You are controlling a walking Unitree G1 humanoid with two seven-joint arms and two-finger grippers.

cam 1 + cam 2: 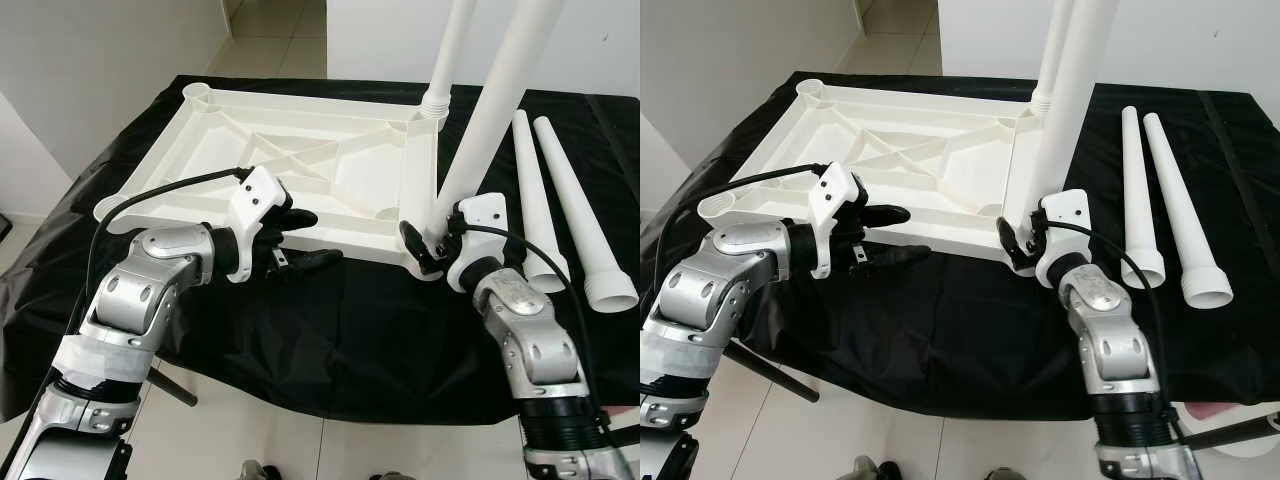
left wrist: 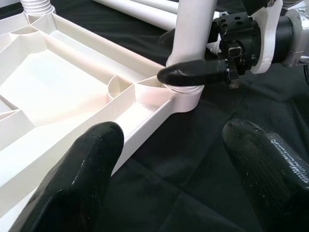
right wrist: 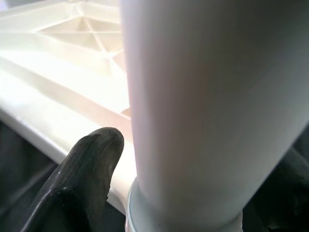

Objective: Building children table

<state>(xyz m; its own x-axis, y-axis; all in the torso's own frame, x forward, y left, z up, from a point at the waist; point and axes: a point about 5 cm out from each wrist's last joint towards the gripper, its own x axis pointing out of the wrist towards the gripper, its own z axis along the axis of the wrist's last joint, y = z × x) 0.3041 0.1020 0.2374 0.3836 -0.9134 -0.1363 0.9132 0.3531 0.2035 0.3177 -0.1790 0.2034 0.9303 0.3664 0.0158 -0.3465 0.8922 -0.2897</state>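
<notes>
Right tool (image 1: 428,243) is open around upright white plastic leg (image 1: 490,120) in upturned white tabletop's (image 1: 300,165) corner socket, confirmed by left wrist view; left tool (image 1: 300,240) spread

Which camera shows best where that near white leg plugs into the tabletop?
The left wrist view: the leg sits in its corner socket, right gripper around it. The eye views show the joint small and partly hidden; the right wrist view is too close.

Two silver arms, black-fingered grippers

Each jointed metal arm ends in a white wrist housing — the left gripper (image 1: 300,240) and right gripper (image 1: 420,245) have long glossy black fingers — with a black cable looping behind each.
</notes>
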